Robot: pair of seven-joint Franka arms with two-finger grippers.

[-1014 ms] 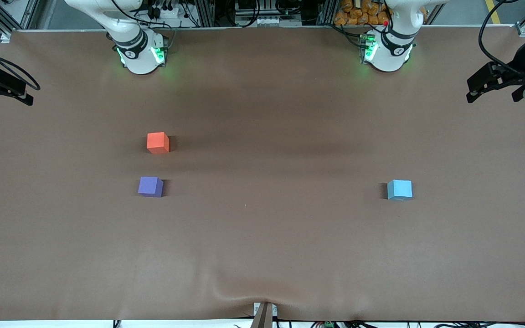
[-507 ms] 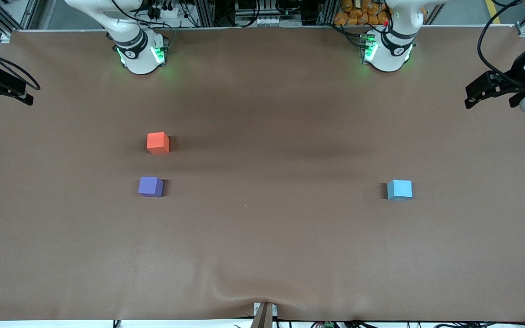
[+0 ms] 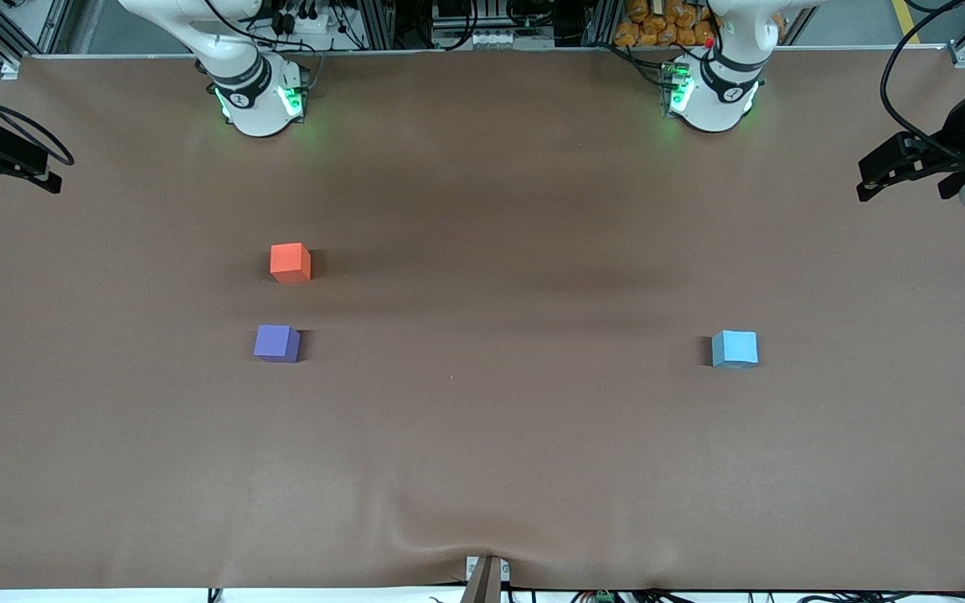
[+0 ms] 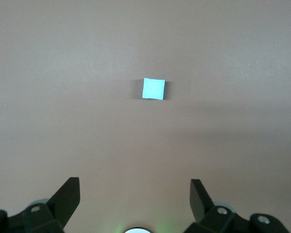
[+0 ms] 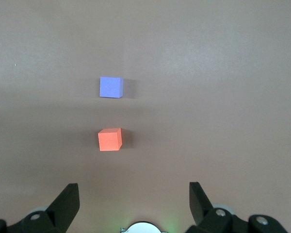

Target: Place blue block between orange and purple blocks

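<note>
Brown table [image 3: 482, 435] carries three cubes. Blue block [image 3: 735, 348] sits apart from the left gripper [image 4: 135, 194], whose fingers are spread, empty. Right gripper [image 5: 134, 194], also spread, waits with orange block [image 5: 109, 140] and purple block [image 5: 111, 87] in its wrist view.

Three cubes, two arms on your table.
You have one blue block [image 3: 735, 348], one orange block [image 3: 290, 262], one purple block [image 3: 276, 342].
</note>
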